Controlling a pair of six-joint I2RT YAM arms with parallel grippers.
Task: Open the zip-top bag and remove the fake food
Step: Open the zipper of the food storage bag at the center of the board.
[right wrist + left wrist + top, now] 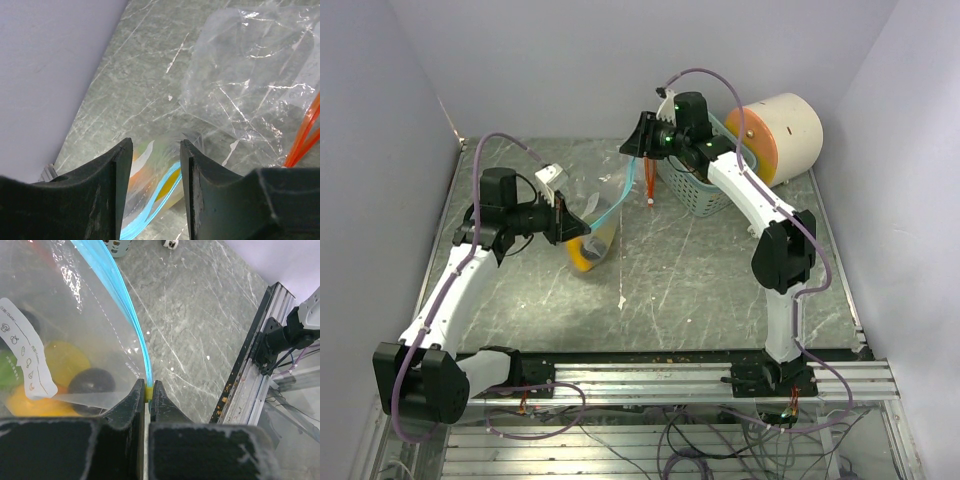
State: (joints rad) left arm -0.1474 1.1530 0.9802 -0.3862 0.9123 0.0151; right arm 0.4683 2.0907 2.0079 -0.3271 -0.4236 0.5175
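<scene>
Left jaws tight on bag (90, 305); right jaws apart

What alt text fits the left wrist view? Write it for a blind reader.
The left gripper pinches a yellow tab on the blue zip strip of a clear zip-top bag. Fake food in yellow, green and dark colours shows inside, above a grey table.

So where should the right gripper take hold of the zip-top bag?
Probably the blue zip strip of the zip-top bag, at the end away from the left gripper. Come from the side: the strip is a thin band lying between the fingers of the open right gripper, likely the bag's firmest edge.
</scene>
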